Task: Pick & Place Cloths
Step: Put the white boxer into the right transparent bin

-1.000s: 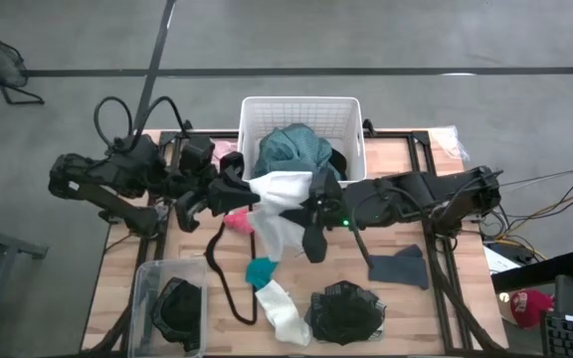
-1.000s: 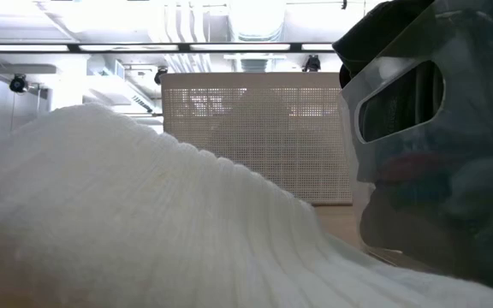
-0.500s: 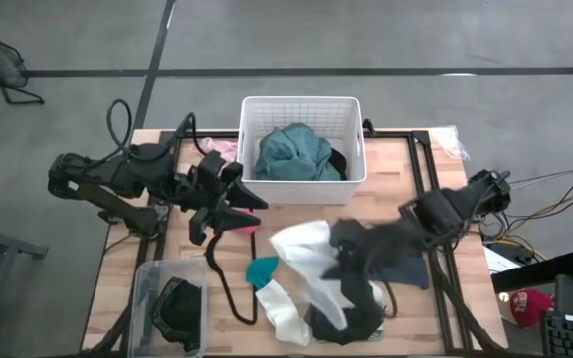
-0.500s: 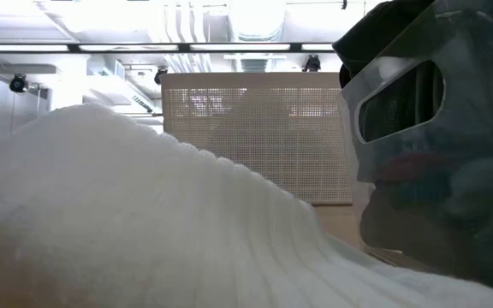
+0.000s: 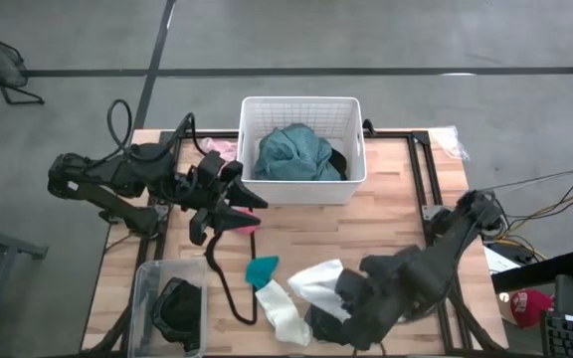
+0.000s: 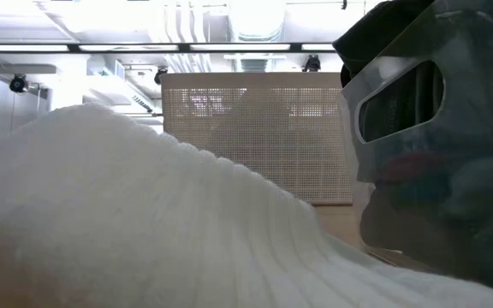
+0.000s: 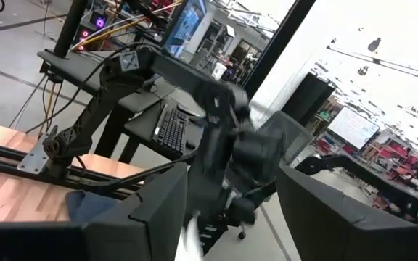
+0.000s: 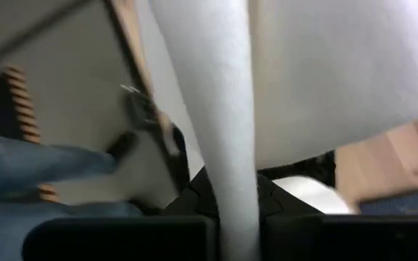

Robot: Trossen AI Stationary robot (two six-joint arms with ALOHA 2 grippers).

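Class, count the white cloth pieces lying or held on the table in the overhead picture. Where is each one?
2. One white sock lies at the table's near edge; one white cloth hangs from the right hand beside it. Others may be hidden beneath the arm.

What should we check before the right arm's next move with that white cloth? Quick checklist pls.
1. Grip on the white cloth: ok. In the right wrist view it runs between the right gripper fingers.
2. Cloth clear of the table: not ok, it trails onto the wood beside the white sock.
3. Right arm near the basket: not ok, it sits at the table's front edge, well away.
4. Room in the basket: ok, only the teal garment and a dark piece show inside.
5. Left gripper out of the path: cannot tell, it waits beside the basket's left front corner.
6. Black cord snag: cannot tell.
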